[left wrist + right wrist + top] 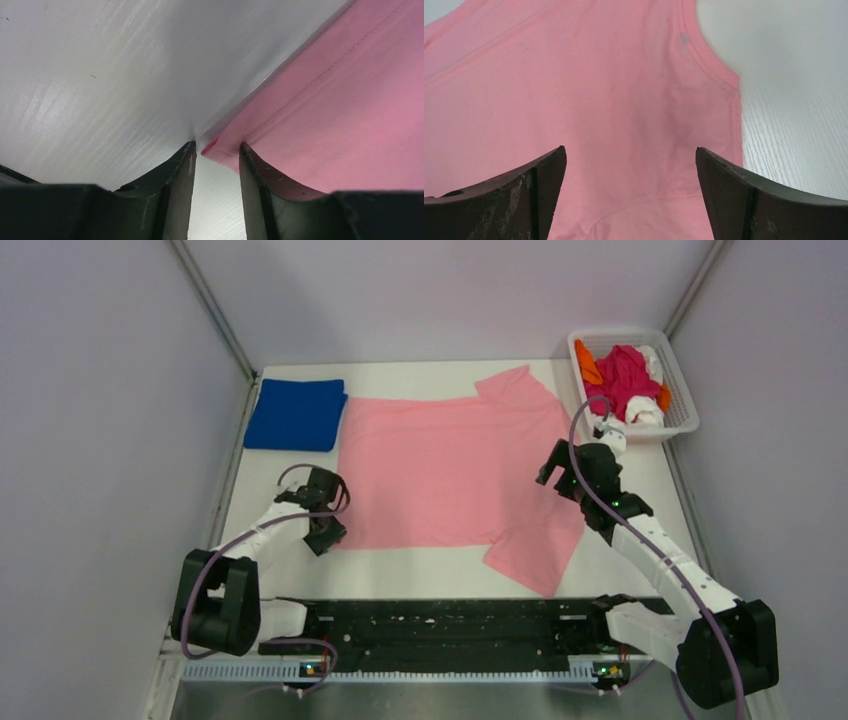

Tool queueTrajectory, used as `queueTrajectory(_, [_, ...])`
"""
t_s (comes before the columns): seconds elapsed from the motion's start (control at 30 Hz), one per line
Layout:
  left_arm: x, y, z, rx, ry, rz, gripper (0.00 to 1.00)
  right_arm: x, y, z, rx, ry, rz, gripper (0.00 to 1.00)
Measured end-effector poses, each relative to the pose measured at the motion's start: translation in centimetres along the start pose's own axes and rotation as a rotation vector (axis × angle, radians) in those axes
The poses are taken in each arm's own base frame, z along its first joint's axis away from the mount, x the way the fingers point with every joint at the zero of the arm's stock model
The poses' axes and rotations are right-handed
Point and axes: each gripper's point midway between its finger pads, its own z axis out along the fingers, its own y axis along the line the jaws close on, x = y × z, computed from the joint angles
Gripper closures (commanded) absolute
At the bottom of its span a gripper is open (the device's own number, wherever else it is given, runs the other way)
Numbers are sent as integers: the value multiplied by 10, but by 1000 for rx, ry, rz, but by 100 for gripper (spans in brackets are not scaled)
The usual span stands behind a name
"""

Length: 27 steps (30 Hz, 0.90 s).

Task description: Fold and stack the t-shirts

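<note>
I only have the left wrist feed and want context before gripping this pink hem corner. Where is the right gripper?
Observer: The right gripper hangs wide open over the other end of the pink t-shirt, between its sleeves.
Operator: Anything folded already?
Observer: A blue t-shirt lies folded beside the pink one's far left corner.
Operator: More waiting?
Observer: A white basket at the far right holds a magenta t-shirt plus orange and white fabric.

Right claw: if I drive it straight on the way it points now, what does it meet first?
Most likely the pink t-shirt, spread flat on the table. The right claw is open and aimed at the fabric close to its edge. Nothing shows in between, though the remaining depth is hard to judge.
</note>
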Motion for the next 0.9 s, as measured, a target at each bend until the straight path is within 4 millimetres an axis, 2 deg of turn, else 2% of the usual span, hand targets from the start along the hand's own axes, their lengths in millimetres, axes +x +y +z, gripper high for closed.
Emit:
queueTrajectory(0.07, [0,0,2,-4,3,2,70,0,0,0,1,1,0,1])
queueTrajectory(0.23, [-2,-7,4,19,-5,-4,98,2,-3,-2,11,7,-1,1])
queueTrajectory(0.53, [-4,-12,4,43,-6,12,100,10,-9,-9,35,36,-13,1])
queueTrajectory(0.67, [-5,-11,3,46,-13,14,100,37,-8,-19,50,115,-80,1])
queueTrajectory(0.8, [-8,-11,0,55,-25,12,100,80,-2,-43,43,250,-198,2])
queueTrajectory(0.9, [-9,-10,0,55,-28,16,100,112,-6,-65,56,362,-257,2])
